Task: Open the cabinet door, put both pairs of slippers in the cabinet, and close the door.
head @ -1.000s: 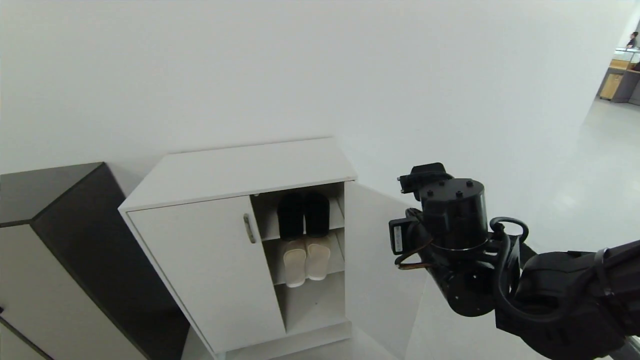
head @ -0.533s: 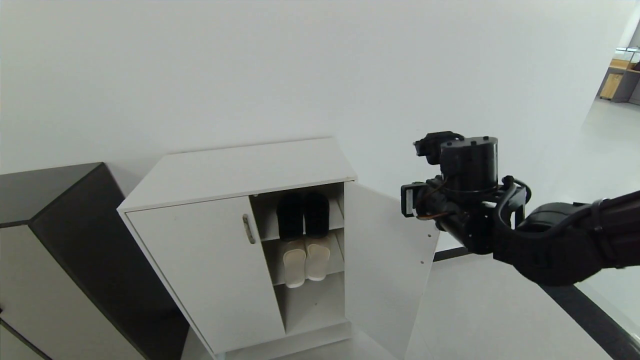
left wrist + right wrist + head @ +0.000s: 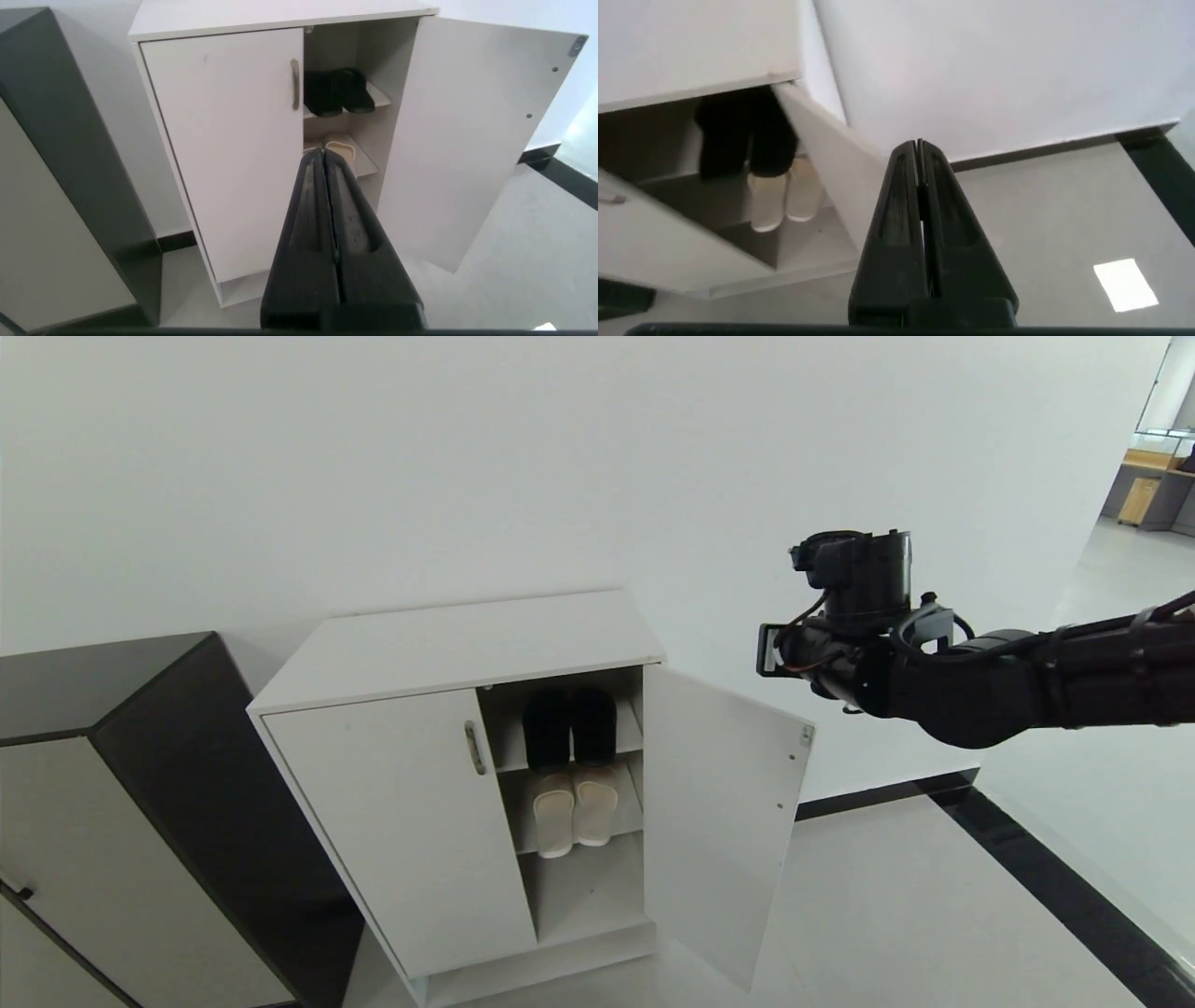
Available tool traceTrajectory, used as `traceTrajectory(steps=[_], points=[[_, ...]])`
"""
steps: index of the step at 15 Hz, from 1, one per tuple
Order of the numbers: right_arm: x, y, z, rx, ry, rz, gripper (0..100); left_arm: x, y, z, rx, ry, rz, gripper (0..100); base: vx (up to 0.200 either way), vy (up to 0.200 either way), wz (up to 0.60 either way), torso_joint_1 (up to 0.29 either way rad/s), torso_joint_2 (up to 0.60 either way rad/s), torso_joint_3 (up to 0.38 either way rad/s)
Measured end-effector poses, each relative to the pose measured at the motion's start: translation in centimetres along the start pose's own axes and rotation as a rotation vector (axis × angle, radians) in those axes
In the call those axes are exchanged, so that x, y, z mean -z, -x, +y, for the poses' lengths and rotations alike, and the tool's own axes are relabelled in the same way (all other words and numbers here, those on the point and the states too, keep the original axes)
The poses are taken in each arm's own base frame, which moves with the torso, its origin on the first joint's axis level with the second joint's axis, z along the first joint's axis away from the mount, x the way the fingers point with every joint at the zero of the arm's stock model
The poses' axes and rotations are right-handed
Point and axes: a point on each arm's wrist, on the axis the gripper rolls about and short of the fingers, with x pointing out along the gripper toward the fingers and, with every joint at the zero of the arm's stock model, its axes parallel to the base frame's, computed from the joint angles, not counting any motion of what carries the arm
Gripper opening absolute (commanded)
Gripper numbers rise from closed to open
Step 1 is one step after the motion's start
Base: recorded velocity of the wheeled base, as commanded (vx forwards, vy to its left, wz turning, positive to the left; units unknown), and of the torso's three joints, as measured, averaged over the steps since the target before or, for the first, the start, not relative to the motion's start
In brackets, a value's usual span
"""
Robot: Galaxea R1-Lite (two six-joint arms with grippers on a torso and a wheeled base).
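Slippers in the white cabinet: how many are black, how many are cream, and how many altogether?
Black slide slippers: 2
Cream slide slippers: 2
Total: 4

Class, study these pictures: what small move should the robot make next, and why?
Probably bring the right claw to the outer side of the open door to push it shut: the black slippers and white slippers already sit on the shelves, and the claw is shut and empty.
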Motion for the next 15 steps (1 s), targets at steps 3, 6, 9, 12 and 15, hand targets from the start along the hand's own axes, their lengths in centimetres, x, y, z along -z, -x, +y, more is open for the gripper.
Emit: traceTrajectory(steps=[3,6,9,12,15], points=[[0.9,-2.9,-0.7,0.010,-0.006,0.016,0,0.0,0.0,0.0,0.001,0.000,0.000,0,0.000,0.000,0.00,0.000,0.00,0.000],[2.1,-4.9,-1.0,0.031,-0.005,0.036,0,0.0,0.0,0.0,0.000,0.000,0.000,0,0.000,0.000,0.00,0.000,0.00,0.000],[3.3,-6.2,-1.1,0.044,-0.002,0.057,0,0.0,0.0,0.0,0.000,0.000,0.000,0,0.000,0.000,0.00,0.000,0.00,0.000],[4.4,-7.1,-1.2,0.053,0.008,0.080,0,0.0,0.0,0.0,0.001,0.000,0.000,0,0.000,0.000,0.00,0.000,0.00,0.000],[5.2,-7.6,-1.1,0.056,0.015,0.097,0,0.0,0.0,0.0,0.001,0.000,0.000,0,0.000,0.000,0.00,0.000,0.00,0.000]])
